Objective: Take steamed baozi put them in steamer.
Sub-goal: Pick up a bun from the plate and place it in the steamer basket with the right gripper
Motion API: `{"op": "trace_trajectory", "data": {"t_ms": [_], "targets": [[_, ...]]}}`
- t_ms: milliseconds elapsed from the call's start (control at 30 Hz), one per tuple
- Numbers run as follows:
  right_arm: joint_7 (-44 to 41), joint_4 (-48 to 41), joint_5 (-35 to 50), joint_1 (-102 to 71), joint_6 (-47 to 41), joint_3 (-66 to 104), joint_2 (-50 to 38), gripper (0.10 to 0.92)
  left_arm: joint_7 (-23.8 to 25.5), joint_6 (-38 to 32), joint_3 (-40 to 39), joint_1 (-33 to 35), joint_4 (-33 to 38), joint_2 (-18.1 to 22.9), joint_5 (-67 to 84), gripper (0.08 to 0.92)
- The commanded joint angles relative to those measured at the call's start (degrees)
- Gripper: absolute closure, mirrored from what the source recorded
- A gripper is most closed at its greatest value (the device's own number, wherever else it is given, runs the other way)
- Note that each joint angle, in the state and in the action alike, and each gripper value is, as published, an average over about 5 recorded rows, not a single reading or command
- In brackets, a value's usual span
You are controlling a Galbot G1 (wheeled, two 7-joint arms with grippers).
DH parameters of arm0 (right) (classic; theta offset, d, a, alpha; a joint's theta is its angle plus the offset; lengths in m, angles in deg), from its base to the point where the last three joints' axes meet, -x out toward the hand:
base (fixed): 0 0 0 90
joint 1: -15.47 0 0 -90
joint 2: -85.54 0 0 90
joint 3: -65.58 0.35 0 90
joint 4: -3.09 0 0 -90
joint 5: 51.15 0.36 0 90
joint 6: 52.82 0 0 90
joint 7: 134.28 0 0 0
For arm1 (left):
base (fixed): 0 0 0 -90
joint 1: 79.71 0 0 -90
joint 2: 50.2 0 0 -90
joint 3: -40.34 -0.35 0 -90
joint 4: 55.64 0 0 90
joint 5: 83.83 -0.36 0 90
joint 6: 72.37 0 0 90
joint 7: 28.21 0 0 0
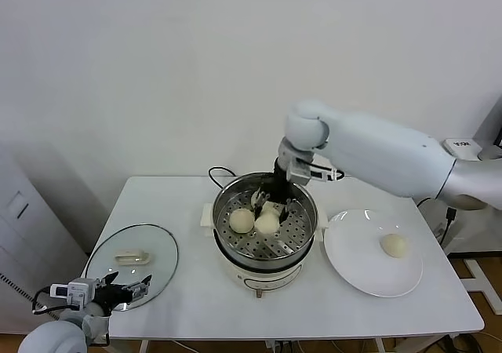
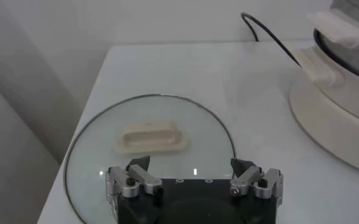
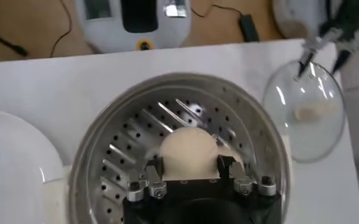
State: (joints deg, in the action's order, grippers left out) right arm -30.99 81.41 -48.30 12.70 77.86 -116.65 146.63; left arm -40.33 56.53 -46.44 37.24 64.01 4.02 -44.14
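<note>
Inside the steamer (image 1: 267,231) it's crowded: 2 baozi (image 1: 241,220) sit on the perforated tray, the right gripper (image 1: 271,201) holds a 3rd near the middle, and its arm reaches in from the right over the rim, so only the near strip of tray lies bare. To the right, the white plate (image 1: 353,263) is open all round its single bun (image 1: 394,245). On the left, the glass lid (image 1: 157,247) fills the corner with the left gripper (image 2: 194,171) spread wide at its near edge, and bare table (image 1: 188,290) runs between lid and steamer.
</note>
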Motion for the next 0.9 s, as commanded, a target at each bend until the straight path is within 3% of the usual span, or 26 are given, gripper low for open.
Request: {"op": "trace_trajectory", "data": {"t_ms": [33,567,900], "targets": [[-0.1,1.9,-5.2,-4.0,2.3,0.3,2.0,0.473,0.0,0.0,0.1,0.1,0.1,0.0,0.0,0.177],[0.2,2.8,-8.6,-7.7,2.8,1.4,0.8,0.460,0.2,-0.2,0.1,0.1,-0.2,-0.1,0.0,0.177],[0.8,1.6,-8.4,-5.1,1.7,5.3,-1.4,0.230,0.2,-0.2,0.3,0.1,-0.3,-0.2,0.0,0.177]]}}
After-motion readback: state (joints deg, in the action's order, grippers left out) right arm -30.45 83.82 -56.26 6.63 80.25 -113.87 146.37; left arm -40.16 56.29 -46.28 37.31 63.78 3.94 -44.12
